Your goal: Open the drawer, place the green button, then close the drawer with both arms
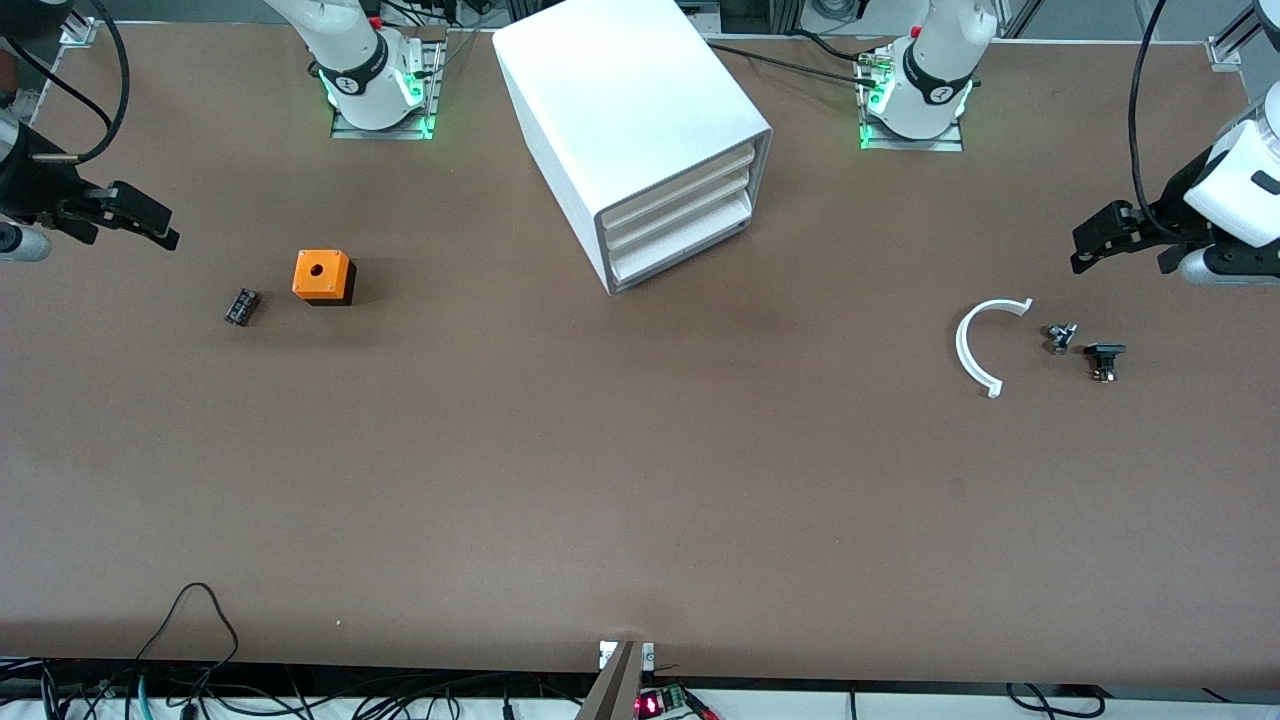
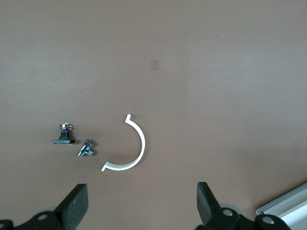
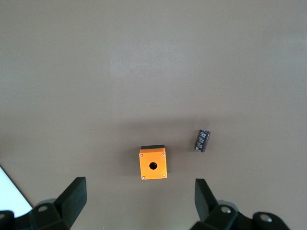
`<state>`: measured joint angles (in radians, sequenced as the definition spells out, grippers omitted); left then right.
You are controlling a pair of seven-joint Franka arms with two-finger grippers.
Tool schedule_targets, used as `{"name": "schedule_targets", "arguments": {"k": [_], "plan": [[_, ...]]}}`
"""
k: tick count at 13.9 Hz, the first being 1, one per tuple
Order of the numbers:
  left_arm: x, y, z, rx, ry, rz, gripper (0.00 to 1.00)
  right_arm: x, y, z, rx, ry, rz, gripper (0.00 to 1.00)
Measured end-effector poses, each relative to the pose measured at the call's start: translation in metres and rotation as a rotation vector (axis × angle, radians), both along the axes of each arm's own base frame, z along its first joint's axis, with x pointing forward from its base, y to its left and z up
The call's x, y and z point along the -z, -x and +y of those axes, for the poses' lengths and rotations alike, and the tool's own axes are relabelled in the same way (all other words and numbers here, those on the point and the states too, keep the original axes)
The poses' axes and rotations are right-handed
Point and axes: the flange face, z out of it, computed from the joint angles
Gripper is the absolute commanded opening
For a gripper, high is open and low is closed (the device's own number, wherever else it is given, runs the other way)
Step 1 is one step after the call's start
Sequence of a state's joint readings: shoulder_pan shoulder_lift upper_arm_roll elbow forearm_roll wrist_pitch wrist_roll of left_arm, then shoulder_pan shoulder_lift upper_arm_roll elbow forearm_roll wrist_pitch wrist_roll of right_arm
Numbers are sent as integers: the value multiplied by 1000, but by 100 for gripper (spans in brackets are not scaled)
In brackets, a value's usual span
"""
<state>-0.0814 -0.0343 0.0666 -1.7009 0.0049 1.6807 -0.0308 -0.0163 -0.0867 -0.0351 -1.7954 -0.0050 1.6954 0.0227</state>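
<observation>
Smooth white plastic drawer (image 1: 682, 251) shut, lowest in boxy cabinet (image 1: 630, 130); matte brown tabletop (image 1: 600, 480) wide open toward camera edge. Left gripper (image 1: 1105, 243) and right gripper (image 1: 145, 220) open, empty.

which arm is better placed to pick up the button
Left, probably. The left gripper hangs open over the table at its own end, with the button just below it in the front view. The right gripper, open too, hangs near the orange cube.
</observation>
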Motion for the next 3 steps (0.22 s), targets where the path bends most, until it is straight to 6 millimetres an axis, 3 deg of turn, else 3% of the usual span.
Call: {"name": "schedule_targets", "arguments": {"k": [3], "plan": [[0, 0, 0, 0, 0, 4, 100, 3, 3, 0, 0, -1, 7, 100]]}}
